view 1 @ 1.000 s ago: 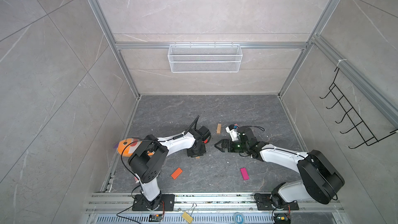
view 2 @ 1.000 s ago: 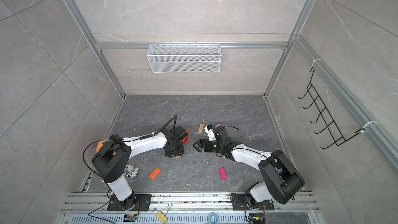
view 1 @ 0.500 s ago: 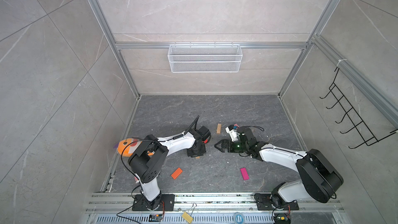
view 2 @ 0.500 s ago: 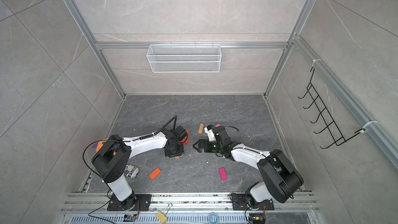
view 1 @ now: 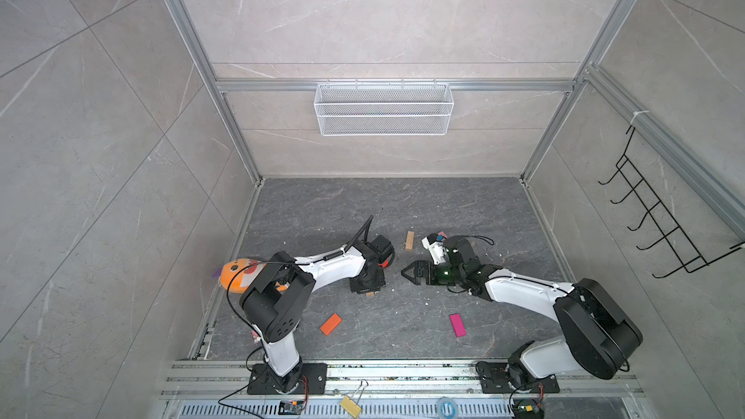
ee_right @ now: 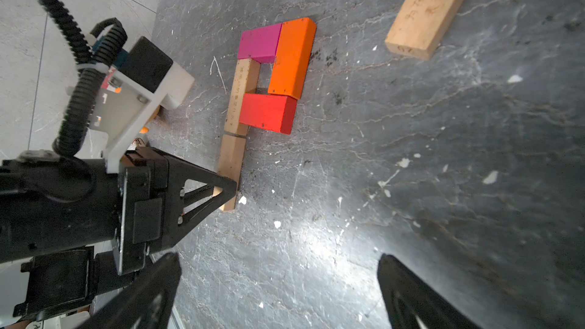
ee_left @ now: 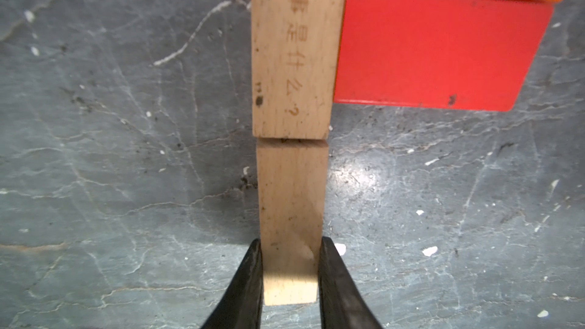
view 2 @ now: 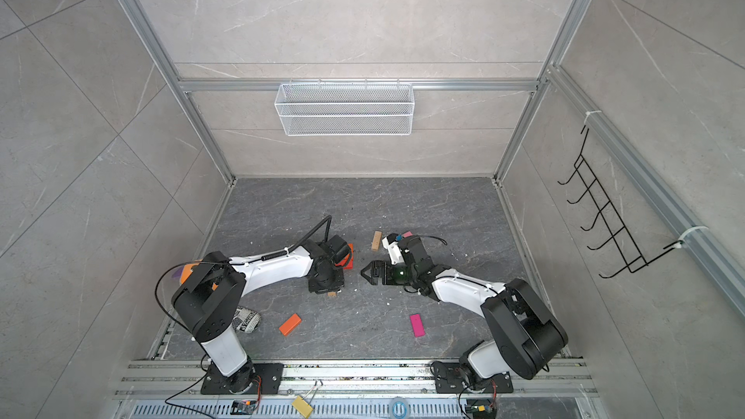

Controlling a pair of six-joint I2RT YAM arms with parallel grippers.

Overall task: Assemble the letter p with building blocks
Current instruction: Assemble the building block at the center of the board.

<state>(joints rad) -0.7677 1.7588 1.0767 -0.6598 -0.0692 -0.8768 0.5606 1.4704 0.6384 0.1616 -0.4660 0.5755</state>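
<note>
The letter p lies flat on the dark floor: a magenta block [ee_right: 259, 42], an orange block [ee_right: 292, 58] and a red block [ee_right: 269, 112] form the loop beside an upper tan block [ee_right: 240, 96]. Butted end to end against it is a lower tan block [ee_left: 291, 210]. My left gripper [ee_left: 289, 267] is shut on that lower block's near end, both fingers pressed to its sides; in a top view the left gripper [view 1: 369, 290] points straight down. My right gripper [view 1: 407, 272] hovers open to the right of the figure, nothing between its fingers [ee_right: 158, 283].
Loose blocks lie around: a tan block [view 1: 409, 240] behind the grippers, an orange block [view 1: 331, 324] and a magenta block [view 1: 458, 325] toward the front, a light pink block [view 1: 442, 233] behind the right wrist. An orange plush fish [view 1: 238, 274] sits at the left wall.
</note>
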